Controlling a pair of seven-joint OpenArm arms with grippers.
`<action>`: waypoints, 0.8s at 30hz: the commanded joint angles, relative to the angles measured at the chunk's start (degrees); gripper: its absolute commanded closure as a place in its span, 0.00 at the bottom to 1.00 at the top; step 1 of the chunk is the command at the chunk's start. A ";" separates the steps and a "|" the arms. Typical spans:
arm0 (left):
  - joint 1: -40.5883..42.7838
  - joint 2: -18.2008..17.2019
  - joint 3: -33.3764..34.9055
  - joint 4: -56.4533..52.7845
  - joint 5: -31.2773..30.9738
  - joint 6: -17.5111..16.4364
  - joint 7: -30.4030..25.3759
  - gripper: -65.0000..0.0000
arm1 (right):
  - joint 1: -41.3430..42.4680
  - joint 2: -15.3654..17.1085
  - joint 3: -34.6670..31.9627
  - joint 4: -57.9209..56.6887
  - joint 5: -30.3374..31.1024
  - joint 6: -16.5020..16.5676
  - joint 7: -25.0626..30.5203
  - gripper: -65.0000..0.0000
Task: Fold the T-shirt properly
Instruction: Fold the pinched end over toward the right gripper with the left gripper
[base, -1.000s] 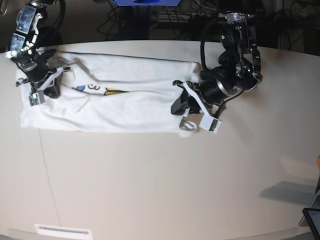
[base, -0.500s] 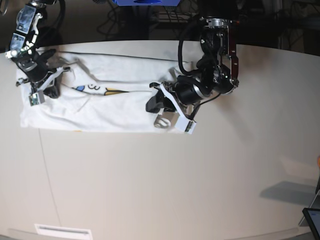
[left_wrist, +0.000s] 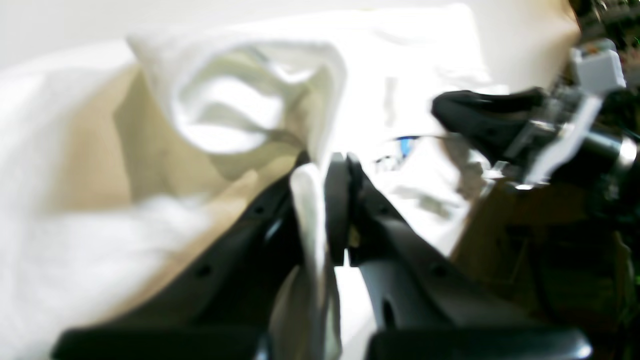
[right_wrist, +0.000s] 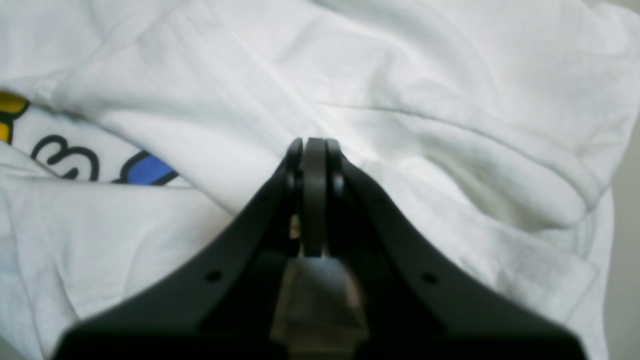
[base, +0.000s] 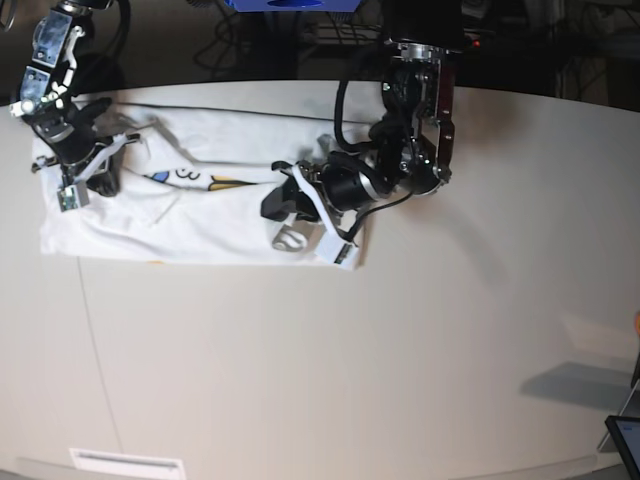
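The white T-shirt (base: 200, 215) lies stretched along the back left of the table, with a strip of blue and yellow print showing. My left gripper (base: 283, 218) is shut on the shirt's right end, which is lifted and carried over the middle of the cloth. In the left wrist view a white fold (left_wrist: 307, 210) is pinched in the left gripper (left_wrist: 325, 170), and the T-shirt (left_wrist: 225, 100) billows behind it. My right gripper (base: 100, 170) sits on the shirt's left end. In the right wrist view the right gripper (right_wrist: 313, 145) is shut, tips against the T-shirt (right_wrist: 400, 75), no cloth seen between them.
The beige table (base: 350, 380) spreads wide in front of the shirt. A white label (base: 125, 462) lies at the front left edge and a dark tablet corner (base: 625, 440) at the far right. Cables hang behind the back edge.
My left gripper has travelled leftward with the shirt's right end, so the cloth now ends a little farther left. The right arm has stayed where it was.
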 joint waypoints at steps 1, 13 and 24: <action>-1.01 0.32 0.34 0.90 -1.51 -0.56 -1.07 1.00 | -0.39 0.64 0.16 0.32 -1.62 -0.23 -2.27 0.98; -1.18 0.41 0.61 0.90 -1.86 -0.56 -0.89 1.00 | -0.39 0.73 0.42 0.32 -1.62 -0.23 -2.27 0.98; -2.41 1.38 5.53 1.42 -2.12 -0.74 -0.98 0.62 | -0.39 0.73 0.16 0.32 -1.62 -0.23 -2.27 0.98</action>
